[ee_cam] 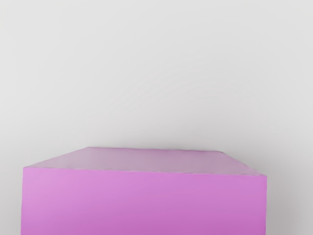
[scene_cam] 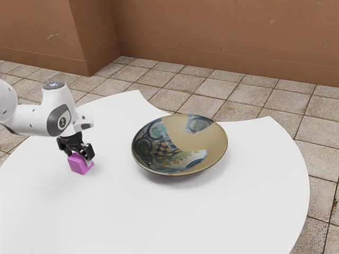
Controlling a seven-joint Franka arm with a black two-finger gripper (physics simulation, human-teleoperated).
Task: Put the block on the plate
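The fingers [scene_cam: 79, 156] point down at the block [scene_cam: 79, 165], one on either side of its upper part; whether both press on it, I cannot tell. The block lies directly beneath the hand, low between the fingertips, and seems to rest on the desk [scene_cam: 212, 211]. It looks close to a cube, with no clear long axis to choose by; in the wrist view its top edge runs nearly level across, so the hand seems well squared to it. The relation that matters next is from block to plate [scene_cam: 216, 148]: the plate sits well apart, towards the exterior view's right and slightly farther off, with bare white desk between. The move, as I judge it, calls for a sure grip, a straight lift until the block's underside clears the raised rim, then a carry across to the exterior view's right and a gentle lowering to the middle. Too low a carry could knock the rim, and the dished inside may let the block tip or slide a little. The arm [scene_cam: 32, 119] reaches in from the exterior view's left. Beyond the desk's curved edge are floor tiles [scene_cam: 254, 100] and a brown wall [scene_cam: 222, 37].
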